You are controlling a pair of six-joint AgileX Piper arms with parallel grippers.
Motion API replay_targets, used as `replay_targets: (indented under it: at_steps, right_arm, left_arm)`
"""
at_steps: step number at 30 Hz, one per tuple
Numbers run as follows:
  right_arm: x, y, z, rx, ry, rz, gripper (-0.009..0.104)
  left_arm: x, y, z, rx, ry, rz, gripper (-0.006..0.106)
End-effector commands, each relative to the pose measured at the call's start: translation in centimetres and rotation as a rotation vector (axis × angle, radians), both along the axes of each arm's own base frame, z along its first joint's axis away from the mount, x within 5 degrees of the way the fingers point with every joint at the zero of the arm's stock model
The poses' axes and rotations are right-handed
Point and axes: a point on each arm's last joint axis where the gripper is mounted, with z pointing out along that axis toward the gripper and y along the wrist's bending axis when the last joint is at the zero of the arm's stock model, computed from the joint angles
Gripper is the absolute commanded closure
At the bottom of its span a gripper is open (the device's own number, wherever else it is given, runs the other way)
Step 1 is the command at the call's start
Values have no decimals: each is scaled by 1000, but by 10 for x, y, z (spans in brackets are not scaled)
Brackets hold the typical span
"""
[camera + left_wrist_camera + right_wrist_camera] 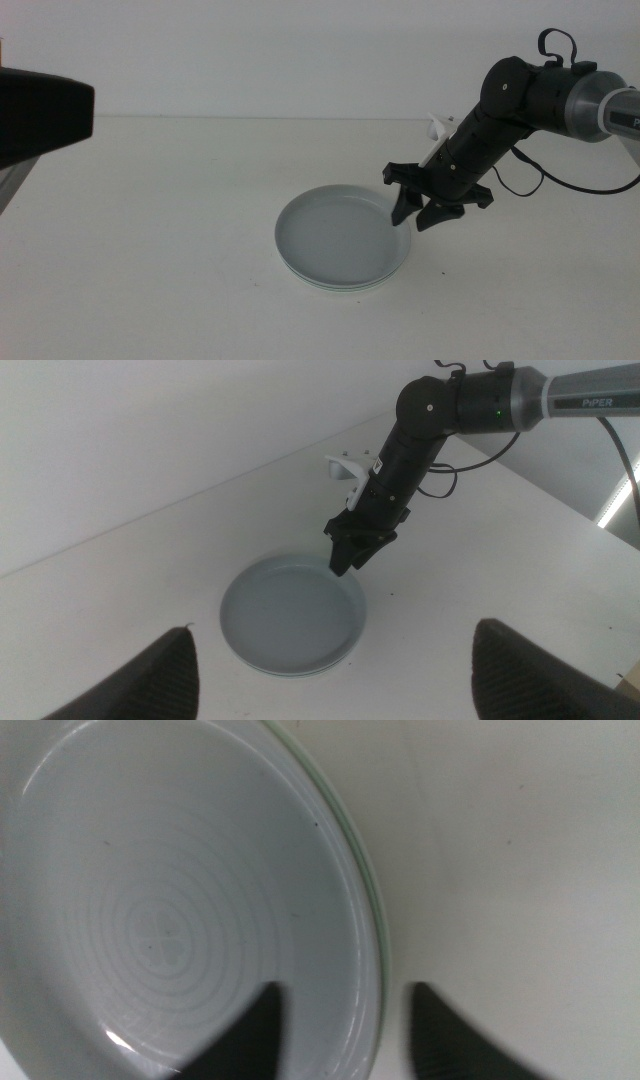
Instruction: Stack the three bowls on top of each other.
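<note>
Bowls are stacked near the middle of the plain white table (150, 250): the matte grey shallow round bowl (335, 235) sits on top, and under its rim a thin edge of the mint green bowl (372, 910) shows in the right wrist view; a paler rim peeks out below at the near side in the middle view, probably the white bowl (335, 289), but too thin to be sure. The grey bowl's inside shows faint concentric rings in the right wrist view, nothing in it. The right gripper (417, 212) comes in from the right on its black arm, tilted down, jaws parted and holding nothing, tips straddling the stack's right rim: one jaw over the bowl's inner slope, the other over bare table just beside it. Whether the tips touch the rim cannot be told. The left gripper (330, 660) hangs high, well apart from the stack, its two dark jaws spread wide with nothing between them; in the middle view only a dark block of that arm shows at the upper left edge.
</note>
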Motion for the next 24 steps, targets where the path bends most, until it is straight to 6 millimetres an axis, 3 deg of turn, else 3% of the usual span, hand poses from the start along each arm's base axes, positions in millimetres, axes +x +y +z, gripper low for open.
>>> replay_targets:
  at_steps: [1,4,8,15,21,24]
  right_arm:
    - [1,1,4,12,-15,12,50]
    - [0,5,9,54,-36,39,27]
    - [-8,5,38,95,-100,122,7]
    - [-44,-22,131,-8,-335,201,6]
    - [-111,-56,229,-91,-626,162,6]
    - [-148,-83,257,-115,-741,100,6]
  left_arm:
    - [-1,0,0,-11,-6,7,7]
    - [0,1,0,-9,-7,9,7]
    - [0,1,0,-9,-7,9,7]
    - [0,1,0,-9,-7,9,7]
    - [0,1,0,-9,-7,9,7]
    - [0,1,0,-9,-7,9,7]
